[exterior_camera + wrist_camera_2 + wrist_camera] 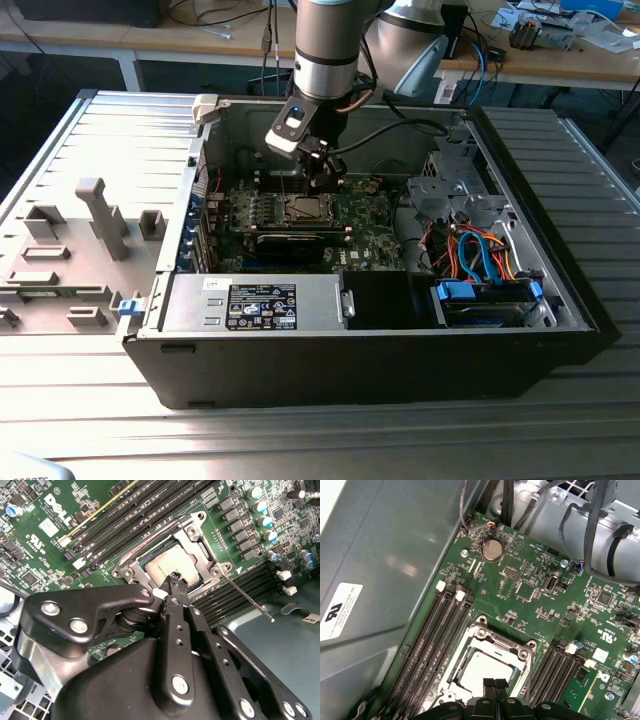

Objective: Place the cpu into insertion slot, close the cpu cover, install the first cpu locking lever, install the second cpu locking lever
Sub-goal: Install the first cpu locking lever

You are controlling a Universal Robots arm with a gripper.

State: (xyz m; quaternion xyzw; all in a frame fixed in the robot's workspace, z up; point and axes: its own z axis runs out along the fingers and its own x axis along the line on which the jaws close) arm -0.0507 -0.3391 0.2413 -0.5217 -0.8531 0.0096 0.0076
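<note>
pincer tips closed over the seated cpu

we see the pincer (pixel 175 578) with its two fingers pressed together and nothing between them. directly beneath the tips lies the cpu (pixel 167 565), its silvery top flat inside the insertion slot (pixel 305 208). whether the tips touch the chip or hang just above it, we cannot tell. the cpu cover (pixel 196 532) lies down around the chip, its metal frame ringing the spot under the tips on all sides. off to one side of the pincer, a thin locking lever (pixel 247 599) sticks out from a corner of the frame and reaches over the long dark card slots (pixel 235 592). in the exterior view we find the pincer low inside the open computer case (pixel 330 375), over the green motherboard (pixel 372 215).
</note>
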